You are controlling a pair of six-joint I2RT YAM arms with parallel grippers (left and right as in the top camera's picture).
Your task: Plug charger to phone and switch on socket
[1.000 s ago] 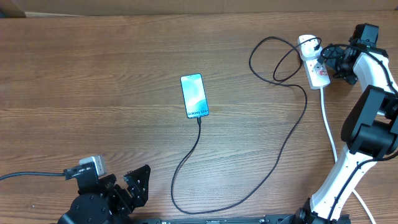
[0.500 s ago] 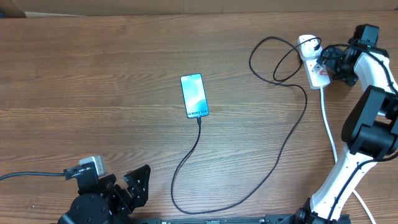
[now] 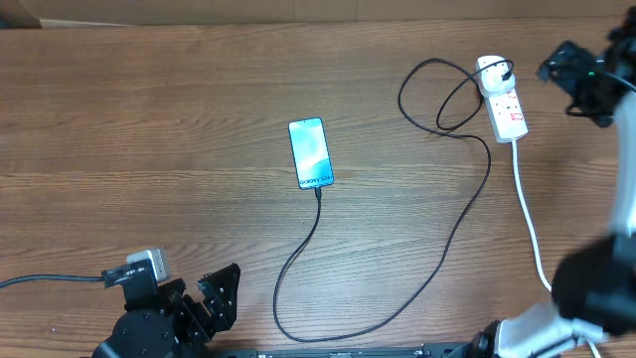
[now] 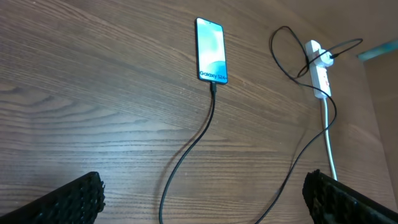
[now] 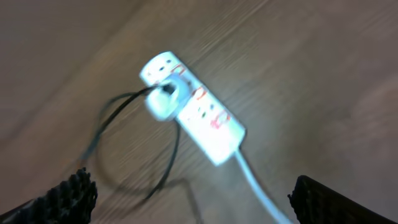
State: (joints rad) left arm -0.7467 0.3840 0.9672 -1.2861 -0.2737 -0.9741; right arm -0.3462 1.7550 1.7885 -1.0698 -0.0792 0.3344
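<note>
- 1 phone [image 3: 310, 152], with its screen lit.
- 1 black charger cable [image 3: 489, 164], with 1 loop in it near the strip.
- 1 white power strip [image 3: 505, 104], with 1 thick white lead [image 3: 524, 199].
- 1 plug [image 3: 493, 73] sitting in the strip.
- 2 grippers: 1 left gripper [image 4: 205, 202] and 1 right gripper [image 5: 199, 199], each showing 2 fingers.
- 1 wooden table [image 3: 149, 149].

Phone [image 3: 311, 153], charger [image 3: 452, 239] and socket [image 3: 503, 99] lie linked before me.
Phone flat, cyan screen lit, charger tip in its bottom edge; the black cable loops right into the white socket's far end.
</note>
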